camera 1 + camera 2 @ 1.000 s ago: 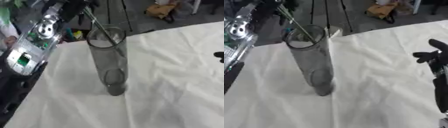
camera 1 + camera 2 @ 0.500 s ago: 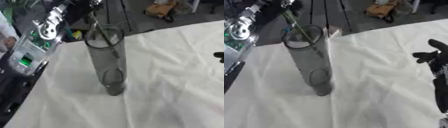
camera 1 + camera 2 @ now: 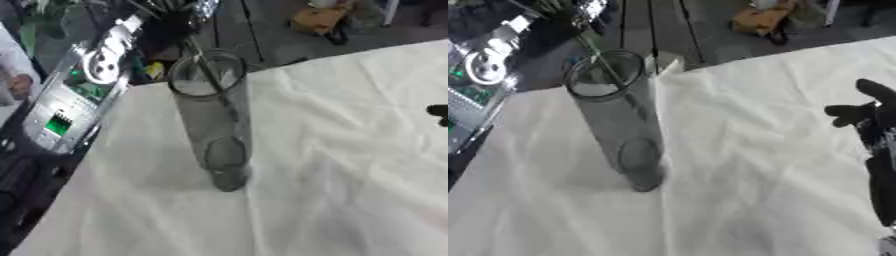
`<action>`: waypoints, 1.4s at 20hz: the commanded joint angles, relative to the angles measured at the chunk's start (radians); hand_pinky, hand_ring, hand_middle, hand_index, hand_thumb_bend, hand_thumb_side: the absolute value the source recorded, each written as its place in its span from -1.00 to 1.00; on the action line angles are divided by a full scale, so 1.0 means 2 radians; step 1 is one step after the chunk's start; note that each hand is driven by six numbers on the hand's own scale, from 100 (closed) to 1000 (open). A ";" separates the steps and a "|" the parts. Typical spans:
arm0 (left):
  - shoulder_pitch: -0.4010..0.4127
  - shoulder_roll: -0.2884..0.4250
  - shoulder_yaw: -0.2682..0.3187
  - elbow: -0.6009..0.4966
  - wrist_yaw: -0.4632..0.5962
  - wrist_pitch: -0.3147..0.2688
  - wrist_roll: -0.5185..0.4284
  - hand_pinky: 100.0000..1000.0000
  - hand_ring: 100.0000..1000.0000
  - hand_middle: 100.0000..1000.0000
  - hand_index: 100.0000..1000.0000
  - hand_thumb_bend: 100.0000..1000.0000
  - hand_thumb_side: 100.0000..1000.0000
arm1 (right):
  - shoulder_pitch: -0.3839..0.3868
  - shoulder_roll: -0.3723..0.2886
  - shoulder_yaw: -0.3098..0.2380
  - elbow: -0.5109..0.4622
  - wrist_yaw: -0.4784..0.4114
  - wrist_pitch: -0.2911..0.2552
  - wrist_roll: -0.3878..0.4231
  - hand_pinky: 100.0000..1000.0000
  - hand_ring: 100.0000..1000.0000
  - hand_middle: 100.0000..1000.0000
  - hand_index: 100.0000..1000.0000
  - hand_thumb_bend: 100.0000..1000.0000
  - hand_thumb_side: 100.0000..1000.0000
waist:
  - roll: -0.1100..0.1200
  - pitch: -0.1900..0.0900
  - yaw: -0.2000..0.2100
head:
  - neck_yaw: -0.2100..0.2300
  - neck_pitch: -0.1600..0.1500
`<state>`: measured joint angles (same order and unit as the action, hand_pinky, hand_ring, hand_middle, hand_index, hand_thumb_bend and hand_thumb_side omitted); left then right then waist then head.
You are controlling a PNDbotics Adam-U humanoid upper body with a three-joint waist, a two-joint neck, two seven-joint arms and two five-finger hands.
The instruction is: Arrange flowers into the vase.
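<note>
Now the vase (image 3: 213, 117) stands upright on the desk (image 3: 350, 175), toward its left side and not far from the far edge. It is a tall clear glass cylinder, grey in tone, and I can see its round bottom through the wall. A thin green flower stem (image 3: 597, 57) goes down slanted through the mouth of the vase, its lower part inside the glass; the upper part rises toward the top left, out past the rim. I cannot see the blossom itself (the top of the stem is lost among dark shapes at the upper edge).

My left hand (image 3: 171, 22) is above the vase, at the top of the view, dark and blurred around the upper part of the stem. Whether its fingers are closed on the stem I cannot tell. My left arm (image 3: 74, 95) comes in from the left side, with silver joint and a green lit panel on it.

My right hand (image 3: 868, 117) shows at the right edge, well apart from the vase, over the desk. Its fingers are relaxed and spread, and they hold nothing.

A white wrinkled cloth (image 3: 754, 200) covers the desk.
</note>
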<state>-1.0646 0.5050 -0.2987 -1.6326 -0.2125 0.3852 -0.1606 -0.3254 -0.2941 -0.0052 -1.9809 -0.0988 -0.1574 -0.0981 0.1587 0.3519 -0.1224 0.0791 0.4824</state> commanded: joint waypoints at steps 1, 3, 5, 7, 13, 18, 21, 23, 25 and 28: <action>-0.010 0.012 0.000 -0.015 -0.004 -0.004 -0.008 -0.08 0.26 0.20 0.49 -1.00 0.84 | -0.003 -0.002 0.000 -0.010 -0.002 0.001 0.001 0.73 0.35 -0.15 0.67 -1.00 0.56 | 0.005 -0.019 0.002 | 0.002 0.001; -0.010 0.014 0.000 -0.020 -0.011 -0.007 -0.014 -0.04 0.32 0.25 0.54 -1.00 0.84 | -0.003 -0.002 0.000 -0.010 -0.002 0.001 0.001 0.72 0.35 -0.15 0.67 -1.00 0.56 | 0.005 -0.020 0.003 | 0.002 0.002; -0.009 0.016 0.001 -0.023 -0.019 -0.010 -0.021 0.00 0.35 0.29 0.57 -1.00 0.85 | -0.003 -0.002 0.000 -0.010 -0.002 0.001 0.000 0.72 0.35 -0.15 0.67 -1.00 0.56 | 0.004 -0.021 0.004 | 0.002 0.002; -0.009 0.018 0.002 -0.025 -0.029 -0.013 -0.030 0.04 0.38 0.31 0.59 -0.99 0.85 | -0.003 -0.002 0.000 -0.010 -0.003 0.001 0.000 0.72 0.35 -0.15 0.67 -1.00 0.56 | 0.004 -0.022 0.005 | 0.002 0.002; -0.009 0.021 -0.003 -0.026 -0.072 -0.032 -0.067 0.16 0.45 0.39 0.66 -1.00 0.81 | -0.003 -0.002 0.001 -0.010 -0.004 0.002 0.001 0.72 0.35 -0.15 0.67 -1.00 0.55 | 0.005 -0.024 0.005 | 0.002 0.003; -0.006 0.025 -0.005 -0.030 -0.122 -0.064 -0.100 0.27 0.51 0.48 0.74 -1.00 0.90 | -0.002 -0.002 0.001 -0.010 -0.005 0.002 0.001 0.72 0.35 -0.15 0.67 -1.00 0.55 | 0.006 -0.025 0.005 | 0.001 0.005; -0.006 0.025 -0.004 -0.028 -0.125 -0.075 -0.121 0.31 0.53 0.50 0.79 -1.00 0.95 | -0.002 -0.002 0.001 -0.010 -0.005 0.003 0.001 0.72 0.35 -0.15 0.67 -1.00 0.55 | 0.007 -0.026 0.005 | 0.001 0.005; -0.006 0.024 -0.002 -0.027 -0.121 -0.078 -0.132 0.32 0.54 0.51 0.80 -1.00 0.95 | -0.002 -0.002 0.001 -0.010 -0.005 0.003 0.001 0.72 0.35 -0.15 0.67 -1.00 0.55 | 0.007 -0.026 0.004 | 0.002 0.005; -0.008 0.025 -0.003 -0.024 -0.114 -0.082 -0.148 0.35 0.56 0.53 0.82 -1.00 0.96 | -0.002 -0.002 0.001 -0.010 -0.006 0.003 0.002 0.72 0.35 -0.15 0.67 -1.00 0.54 | 0.008 -0.027 0.002 | 0.002 0.005; -0.010 0.025 0.000 -0.022 -0.105 -0.086 -0.165 0.36 0.57 0.54 0.84 -1.00 0.98 | -0.002 -0.002 0.002 -0.010 -0.006 0.004 0.002 0.72 0.35 -0.15 0.67 -1.00 0.54 | 0.009 -0.029 0.001 | 0.003 0.005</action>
<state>-1.0636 0.5236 -0.3103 -1.6689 -0.4304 0.2169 -0.4769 -0.3246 -0.2940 -0.0035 -1.9809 -0.1041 -0.1517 -0.0945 0.1678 0.3363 -0.1226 0.0813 0.4913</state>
